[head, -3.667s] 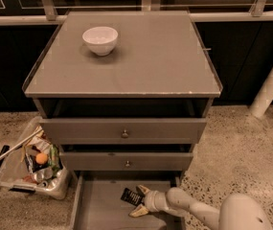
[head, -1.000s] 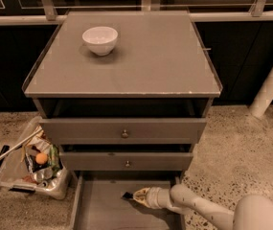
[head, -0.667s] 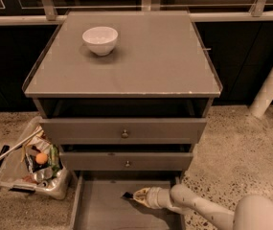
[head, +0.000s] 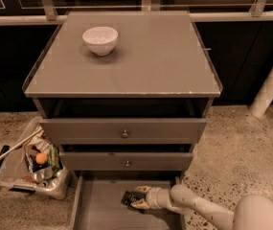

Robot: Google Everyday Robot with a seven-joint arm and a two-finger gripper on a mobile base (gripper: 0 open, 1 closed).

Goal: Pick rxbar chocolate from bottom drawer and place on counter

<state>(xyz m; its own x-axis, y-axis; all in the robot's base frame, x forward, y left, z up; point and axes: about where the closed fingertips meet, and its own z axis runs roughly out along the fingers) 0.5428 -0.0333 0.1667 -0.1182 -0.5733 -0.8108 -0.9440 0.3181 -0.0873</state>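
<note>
The tool (head: 137, 198) sits low inside the open bottom drawer (head: 102, 211), reaching in from the right on the end of a pale arm (head: 198, 208). It is right at the bar (head: 127, 197), a small dark packet that lies on the drawer's grey base, towards the back and right of middle. Tool and bar overlap here, but the tool is open and has not clamped onto the bar (the dark bar shows against the pale fingers).

Above, the two knobbed drawers (head: 122, 130) are pulled out a little, the lower one overhanging the back of the bottom drawer. The surface (head: 145, 61) on top carries only a white bowl (head: 100, 40), upright near its back left corner, well apart from the bar down below.

On the speckled floor (head: 241, 147) to the left of the cabinet stands a clear bin (head: 16, 174) holding mixed rubbish, an orange ball among it. A white post (head: 272, 83) leans at the far right.
</note>
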